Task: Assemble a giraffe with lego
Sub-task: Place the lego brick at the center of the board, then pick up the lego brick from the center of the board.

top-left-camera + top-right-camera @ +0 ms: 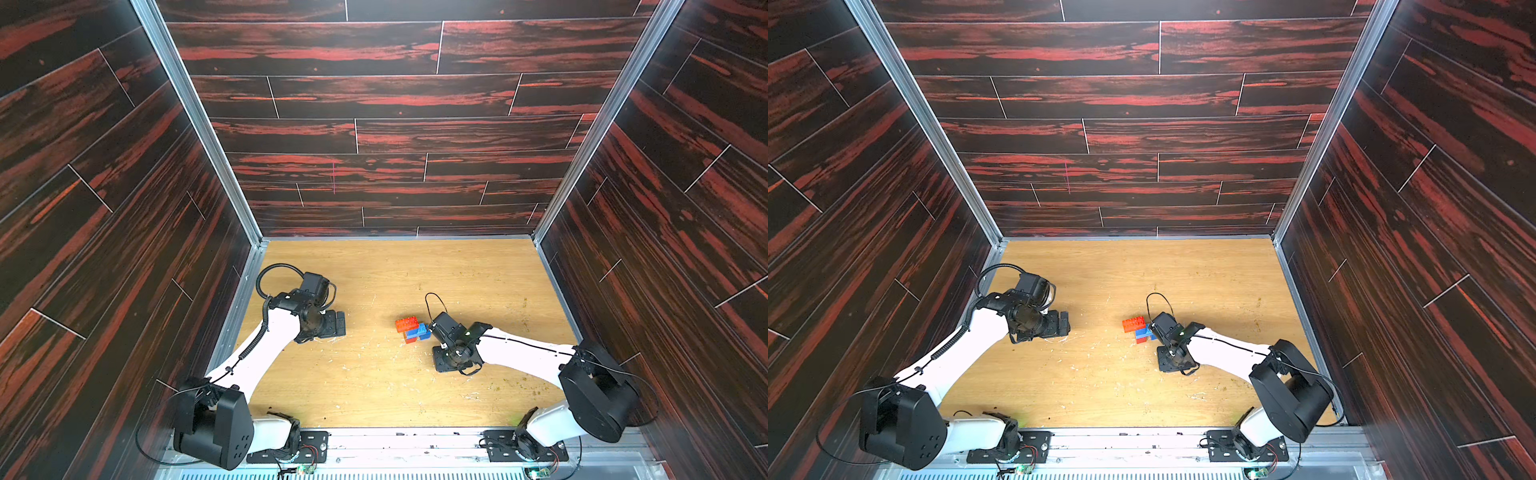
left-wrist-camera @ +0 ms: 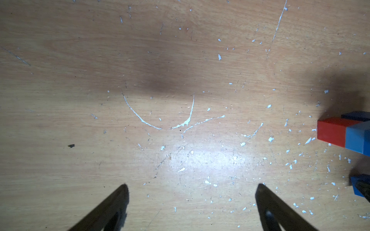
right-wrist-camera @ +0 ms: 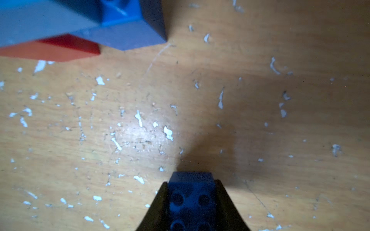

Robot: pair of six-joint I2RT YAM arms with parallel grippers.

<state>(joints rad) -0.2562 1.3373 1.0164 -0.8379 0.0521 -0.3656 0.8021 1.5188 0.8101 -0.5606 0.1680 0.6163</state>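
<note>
The giraffe (image 1: pixel 412 331) (image 1: pixel 1137 328) is a small cluster of joined lego standing mid-table: a red-orange studded brick on top, blue and light blue bricks below, and a red brick at the bottom. My right gripper (image 3: pixel 191 182) (image 1: pixel 446 360) is just to its right, opening around a dark blue square brick (image 3: pixel 192 197) with the studs facing the camera. The giraffe (image 3: pixel 80 26) shows at the frame's edge in the right wrist view. My left gripper (image 2: pixel 192 186) (image 1: pixel 334 325) is open and empty over bare table, well left of the giraffe (image 2: pixel 340 133).
The wooden tabletop (image 1: pixel 374 382) is scratched and flecked with white. Dark wood-pattern walls (image 1: pixel 374 124) with metal corner posts close in three sides. The arm bases (image 1: pixel 291 440) stand on the front rail.
</note>
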